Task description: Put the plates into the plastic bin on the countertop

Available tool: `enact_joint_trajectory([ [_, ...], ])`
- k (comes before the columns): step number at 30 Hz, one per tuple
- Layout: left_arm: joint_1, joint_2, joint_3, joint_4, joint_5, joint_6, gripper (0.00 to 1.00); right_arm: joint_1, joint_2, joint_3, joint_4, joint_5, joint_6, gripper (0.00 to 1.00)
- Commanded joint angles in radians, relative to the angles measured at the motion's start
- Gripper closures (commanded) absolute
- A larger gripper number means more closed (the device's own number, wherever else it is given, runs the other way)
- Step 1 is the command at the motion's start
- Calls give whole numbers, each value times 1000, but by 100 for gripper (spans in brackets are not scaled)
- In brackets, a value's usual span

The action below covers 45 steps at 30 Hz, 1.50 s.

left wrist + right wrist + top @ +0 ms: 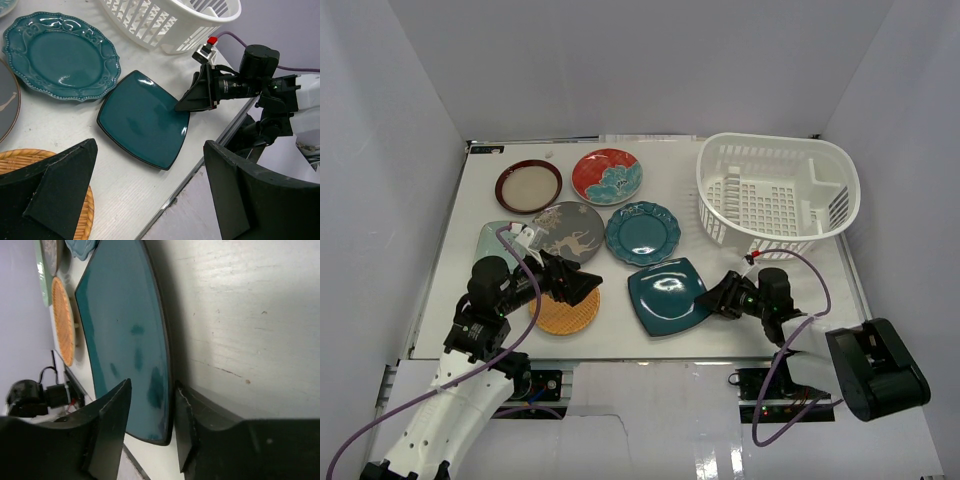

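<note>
The teal square plate (665, 295) (142, 117) (125, 325) lies near the countertop's (620, 340) front edge. My right gripper (707, 300) (182, 106) (151, 387) is partly open and straddles the plate's right rim, closing on it. My left gripper (575, 287) (150, 195) hangs open and empty over the orange woven plate (566, 312) (10, 160) (62, 320). The white plastic bin (777, 195) (165, 20) stands empty at the back right. The teal scalloped plate (642, 233) (60, 55) and grey deer-print plate (568, 230) sit mid-table.
The dark-rimmed cream plate (528, 186) and red-teal floral plate (606, 176) lie at the back. The pale-green rectangular plate (492, 238) is partly covered by the left arm. Pale grey walls close in three sides. The metal table edge (210, 160) runs just below the square plate.
</note>
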Motion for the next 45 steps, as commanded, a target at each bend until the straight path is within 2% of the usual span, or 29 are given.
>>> enact_joint_trajectory([
  [1, 7, -1, 9, -10, 8, 8, 2, 2, 87, -162, 38, 16, -61, 57],
  [2, 8, 0, 9, -11, 7, 8, 2, 4, 110, -167, 52, 13, -61, 61],
  [3, 10, 5, 9, -11, 10, 8, 2, 2, 113, -178, 63, 12, -60, 77],
  [5, 13, 10, 9, -11, 11, 8, 2, 2, 81, -185, 61, -4, -54, 92],
  [6, 13, 11, 10, -11, 11, 9, 2, 4, 52, -189, 41, -8, -54, 92],
  [10, 14, 7, 10, -11, 7, 6, 2, 4, -268, -129, -265, -10, -77, 92],
  [11, 16, 8, 9, -11, 5, 5, 2, 4, -439, -98, -433, -7, -84, 92],
  [12, 16, 10, 9, -11, 1, 2, 2, 4, -588, -5, -506, -8, -86, 92],
  [13, 18, 11, 9, -11, -1, 0, 2, 4, -590, -5, -563, -14, -80, 92],
  [14, 19, 14, 9, -13, 1, -3, 2, 4, -675, 85, -610, -28, -74, 92],
  [15, 21, 16, 9, -13, -1, -3, 2, 4, -694, 136, -676, -40, -68, 92],
  [17, 24, 19, 10, -13, -1, -3, 2, 4, -668, 277, -695, -120, -54, 92],
  [20, 24, 11, 9, -13, -4, -3, 2, 5, -614, 441, -671, -152, -22, 92],
  [26, 24, 7, 9, -16, -5, -3, 2, -4, -415, 797, -615, -27, -70, 92],
  [29, 24, -3, 9, -16, -7, -3, 2, -74, -276, 954, -603, -1, -100, 92],
  [31, 24, -13, 9, -16, -10, -3, 2, -174, -187, 1038, -598, 13, -118, 92],
  [34, 24, -26, 7, -16, -13, -4, 2, -335, -86, 1098, -598, 6, -126, 92],
  [38, 18, -29, 3, -16, -21, -10, 2, -473, -15, 1106, -611, 41, -170, 92],
  [40, 8, -29, 4, -17, -25, -12, 2, -499, 11, 1111, -644, 106, -225, 92],
  [45, -4, -29, 4, -21, -35, -14, 2, -568, 102, 1088, -646, 151, -264, 92],
])
